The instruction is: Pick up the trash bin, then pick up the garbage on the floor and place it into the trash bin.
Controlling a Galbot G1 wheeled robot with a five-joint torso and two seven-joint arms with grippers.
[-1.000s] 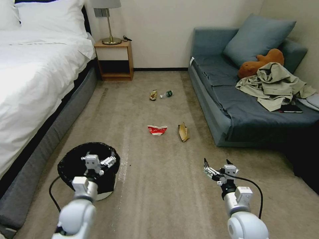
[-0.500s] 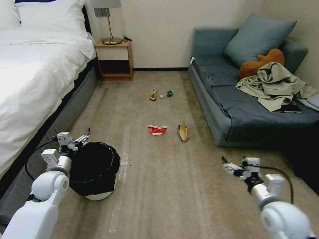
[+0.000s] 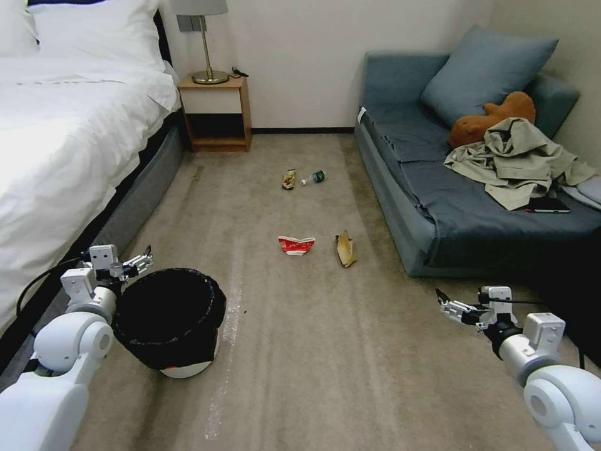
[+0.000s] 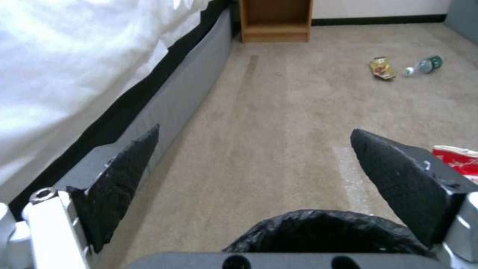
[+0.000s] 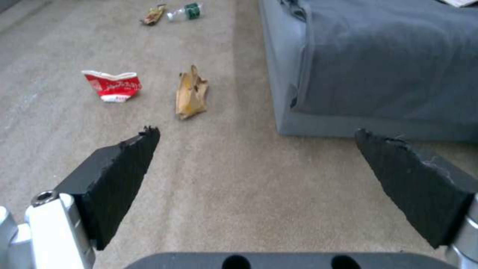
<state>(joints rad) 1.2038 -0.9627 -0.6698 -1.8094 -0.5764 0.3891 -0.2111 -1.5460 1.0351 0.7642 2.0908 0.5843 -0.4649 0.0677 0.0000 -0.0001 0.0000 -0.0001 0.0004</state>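
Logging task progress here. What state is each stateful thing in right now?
Trash bin: upright on the carpet, ungripped, black liner in place.
Left gripper: open, beside the bin's rim, holding nothing.
Right gripper: open, empty, above the carpet.
Red-and-white carton: crushed, on the floor.
Tan paper scrap: crumpled, on the floor.
Snack wrapper: on the floor.
Bottle: lying on its side.

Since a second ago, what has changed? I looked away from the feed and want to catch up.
The left end effector, open, swung from above the trash bin out to its bed side. The right end effector, also open, swung outward toward the sofa. Neither holds anything. The bin, red-and-white carton, brown paper scrap, snack wrapper and bottle lie where they were.
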